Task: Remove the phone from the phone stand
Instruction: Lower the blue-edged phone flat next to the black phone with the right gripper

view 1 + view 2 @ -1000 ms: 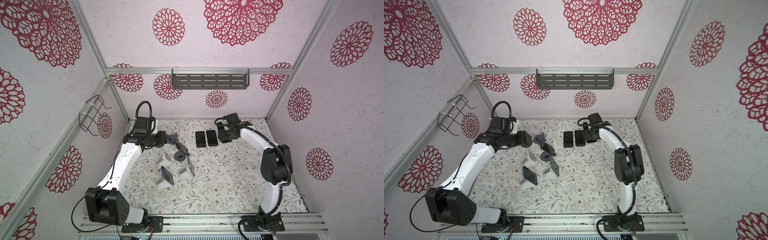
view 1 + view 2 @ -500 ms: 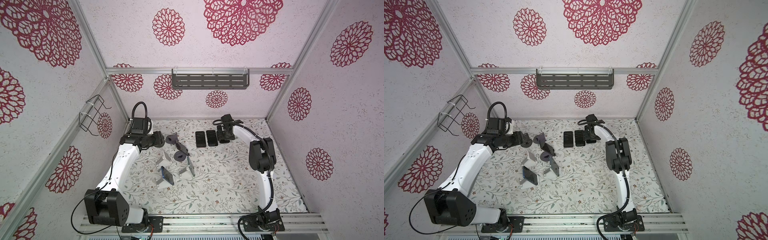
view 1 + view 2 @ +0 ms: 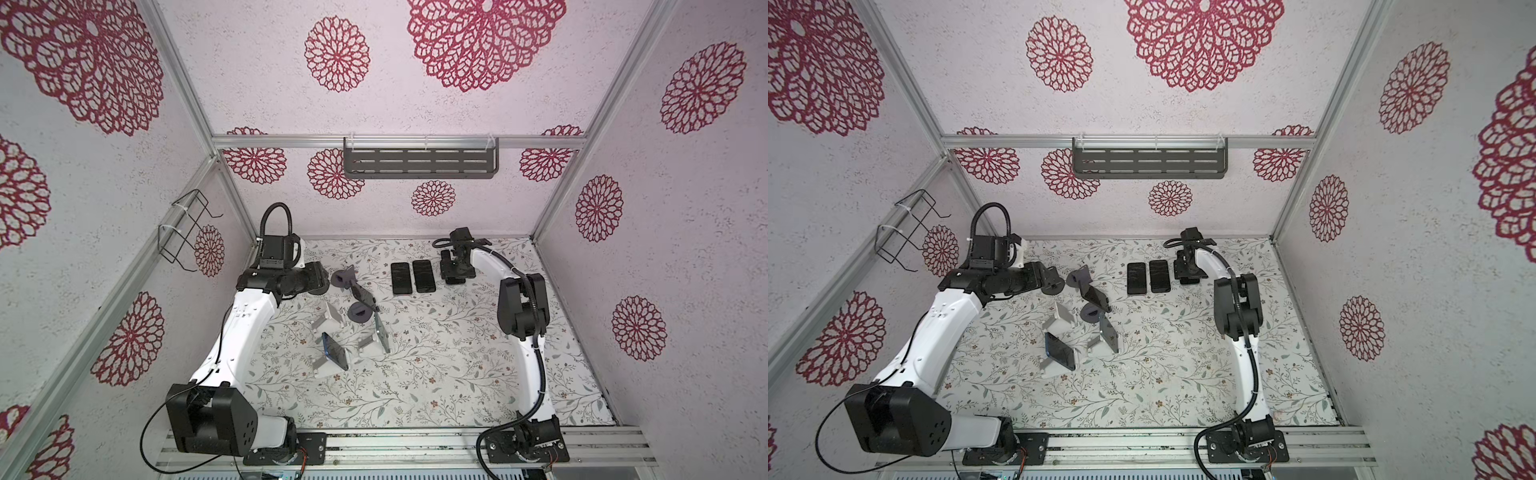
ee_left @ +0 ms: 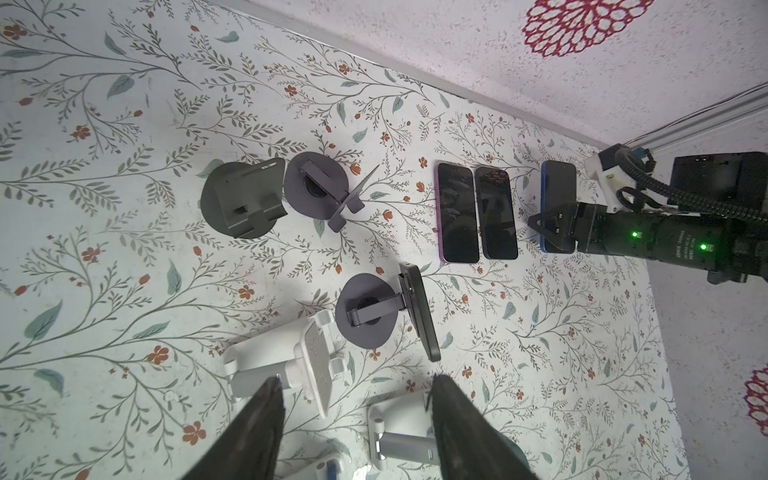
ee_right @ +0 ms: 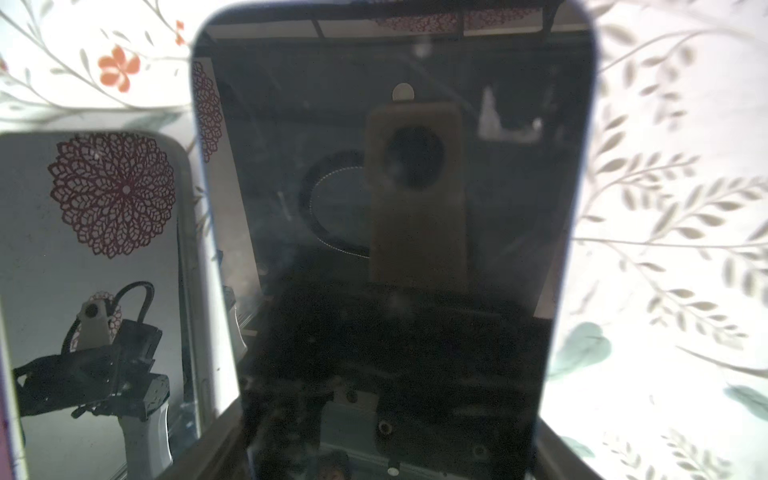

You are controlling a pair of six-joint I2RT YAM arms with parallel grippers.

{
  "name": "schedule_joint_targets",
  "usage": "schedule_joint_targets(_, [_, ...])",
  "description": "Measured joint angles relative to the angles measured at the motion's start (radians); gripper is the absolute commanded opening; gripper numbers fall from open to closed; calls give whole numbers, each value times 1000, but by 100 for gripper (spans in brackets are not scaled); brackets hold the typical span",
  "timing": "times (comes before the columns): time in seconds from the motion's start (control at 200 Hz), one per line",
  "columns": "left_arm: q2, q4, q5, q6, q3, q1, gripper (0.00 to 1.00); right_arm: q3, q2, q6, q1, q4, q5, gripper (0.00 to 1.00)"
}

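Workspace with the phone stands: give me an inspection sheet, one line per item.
Surface: floral mat, flat.
Job's things: on stands: front phone, grey phone, dark-stand phone. Bare: cradle stand, round stand, white stand. Flat on mat: purple-edged phone, black phone. Held: blue phone.
Clutter: nothing seen.
Grippers: left gripper open, empty; right gripper closed on blue phone.
Cables: wrist cable arches clear of the stands; base cable loops outside the mat.
Surroundings: wall shelf, wire basket, flower-patterned walls.

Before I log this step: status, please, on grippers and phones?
Left gripper open, empty, hovering over stands. Right gripper closed on blue phone beside two flat phones. More phones on stands. Nothing blocking.
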Motion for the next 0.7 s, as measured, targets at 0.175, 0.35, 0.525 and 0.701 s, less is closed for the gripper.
schedule_joint_targets(0.175, [0, 0, 5, 0, 0, 0, 61, 0, 11, -3, 5, 0, -18, 60])
schedule_joint_targets(0.35, [0, 0, 11, 0, 0, 1, 61, -9, 11, -5, 6, 21, -14, 67])
schedule_joint_targets(0.525, [0, 0, 16, 0, 0, 3, 61, -14, 11, -8, 6, 31, -13, 72])
schedule_joint_targets(0.701, [0, 0, 18, 0, 0, 3, 61, -24, 9, -8, 6, 51, -12, 77])
